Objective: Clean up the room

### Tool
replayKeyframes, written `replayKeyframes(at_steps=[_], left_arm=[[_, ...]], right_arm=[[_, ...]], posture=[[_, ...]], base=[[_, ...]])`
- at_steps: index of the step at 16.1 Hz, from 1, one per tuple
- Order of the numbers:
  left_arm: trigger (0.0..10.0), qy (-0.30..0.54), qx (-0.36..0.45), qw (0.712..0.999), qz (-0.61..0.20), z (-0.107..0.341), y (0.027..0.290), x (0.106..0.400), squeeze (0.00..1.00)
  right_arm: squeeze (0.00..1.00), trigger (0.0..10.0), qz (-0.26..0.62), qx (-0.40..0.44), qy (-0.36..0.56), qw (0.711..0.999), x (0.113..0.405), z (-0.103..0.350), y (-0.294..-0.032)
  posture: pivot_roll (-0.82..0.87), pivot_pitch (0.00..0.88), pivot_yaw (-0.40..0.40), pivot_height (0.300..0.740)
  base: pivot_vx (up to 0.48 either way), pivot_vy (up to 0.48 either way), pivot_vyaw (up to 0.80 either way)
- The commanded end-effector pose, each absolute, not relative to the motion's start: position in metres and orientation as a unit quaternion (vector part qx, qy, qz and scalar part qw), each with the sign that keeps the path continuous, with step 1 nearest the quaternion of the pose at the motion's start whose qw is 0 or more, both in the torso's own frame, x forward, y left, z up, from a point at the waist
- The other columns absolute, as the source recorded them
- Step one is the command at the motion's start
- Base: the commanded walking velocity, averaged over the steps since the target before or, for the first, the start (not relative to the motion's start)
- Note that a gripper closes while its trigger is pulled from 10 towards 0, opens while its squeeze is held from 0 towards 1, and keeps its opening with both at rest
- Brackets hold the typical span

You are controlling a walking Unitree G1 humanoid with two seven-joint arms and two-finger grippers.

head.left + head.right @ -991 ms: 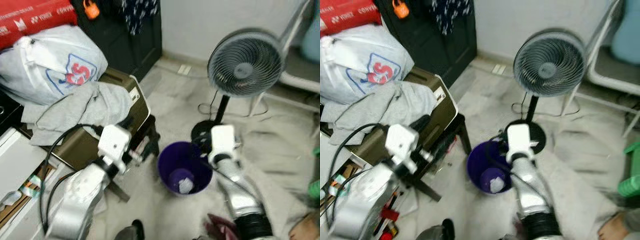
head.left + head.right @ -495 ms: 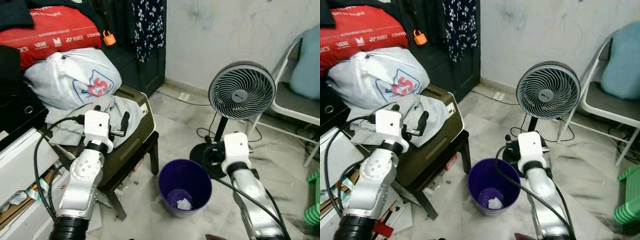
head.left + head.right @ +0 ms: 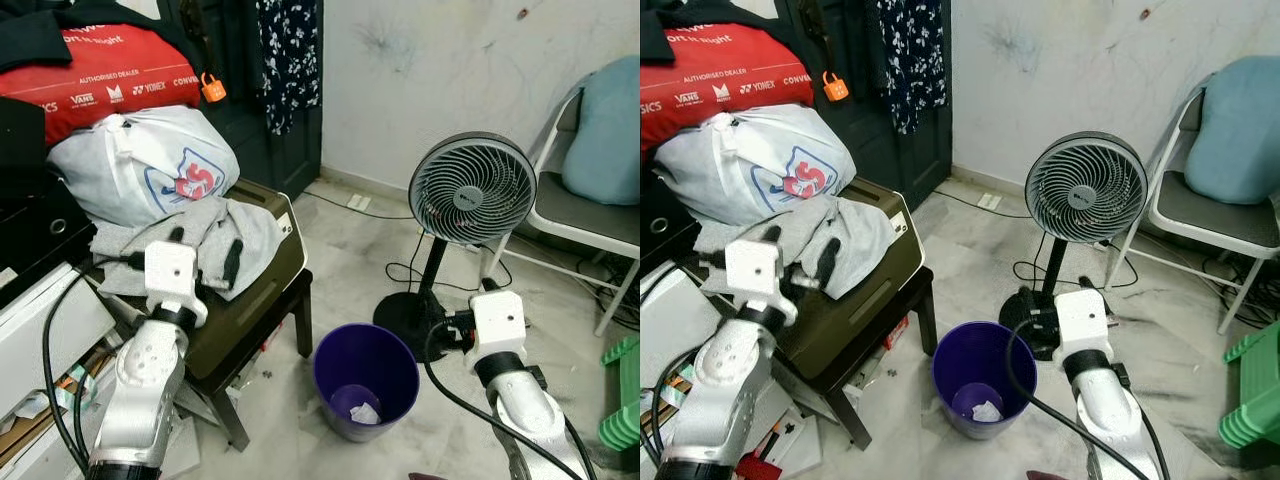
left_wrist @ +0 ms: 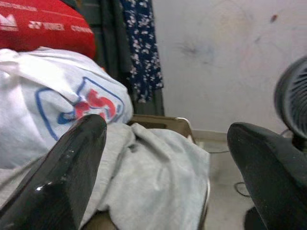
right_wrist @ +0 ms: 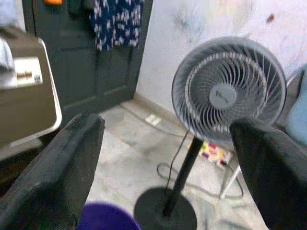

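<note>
Left gripper point(image 3: 205, 258) spread wide, empty, raised in front of the grey cloth point(image 3: 215, 222) heaped on the brown case point(image 3: 262, 262) at left; judging by the aim, the cloth is a likely next pick. Right gripper point(image 5: 165, 158) also spread, empty, held above the floor near the purple bin point(image 3: 366, 379), pointing toward the standing fan point(image 3: 472, 190) beyond. Bin sits on the floor between the arms, just right of the dark stool point(image 3: 290, 300) carrying the case; a white crumpled scrap point(image 3: 365, 412) lies at its bottom, so it serves as the drop spot. White plastic bag point(image 3: 140, 170) and red bag point(image 3: 110, 75) stacked far left behind the cloth. Chair with blue cushion point(image 3: 605, 130) far right.
</note>
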State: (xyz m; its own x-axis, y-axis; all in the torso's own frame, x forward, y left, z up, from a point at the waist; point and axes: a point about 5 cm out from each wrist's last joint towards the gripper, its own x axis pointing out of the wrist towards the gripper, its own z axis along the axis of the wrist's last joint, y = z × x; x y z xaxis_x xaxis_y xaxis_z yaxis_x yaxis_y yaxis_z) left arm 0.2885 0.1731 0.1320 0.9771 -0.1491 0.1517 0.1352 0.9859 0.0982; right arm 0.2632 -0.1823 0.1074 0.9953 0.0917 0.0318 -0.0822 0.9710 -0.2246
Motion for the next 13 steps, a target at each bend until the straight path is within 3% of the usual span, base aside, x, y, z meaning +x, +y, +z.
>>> replayKeyframes(at_steps=[1,6,10,13], left_arm=[[10.0,-0.096,0.044,0.991,-0.082,0.137,0.169,0.288,0.0],[10.0,-0.089,0.035,0.992,-0.08,0.134,0.17,0.279,0.0],[10.0,-0.081,0.035,0.99,-0.112,0.135,0.161,0.278,0.0],[10.0,-0.07,0.042,0.992,-0.093,0.136,0.172,0.268,0.0]], right_arm=[[0.0,10.0,0.047,-0.112,-0.046,0.992,0.272,0.118,-0.178],[0.0,10.0,0.032,-0.125,-0.063,0.99,0.272,0.125,-0.176],[0.0,10.0,0.028,-0.124,-0.071,0.989,0.277,0.131,-0.17],[0.0,10.0,0.034,-0.107,-0.076,0.991,0.276,0.137,-0.166]], posture=[[-0.07,0.0,0.047,0.74],[-0.07,0.0,0.046,0.74],[-0.08,0.0,0.05,0.74],[-0.06,0.0,0.061,0.74]], base=[[0.0,0.0,0.0],[0.0,0.0,0.1],[0.0,0.0,0.8],[0.0,0.0,0.8]])
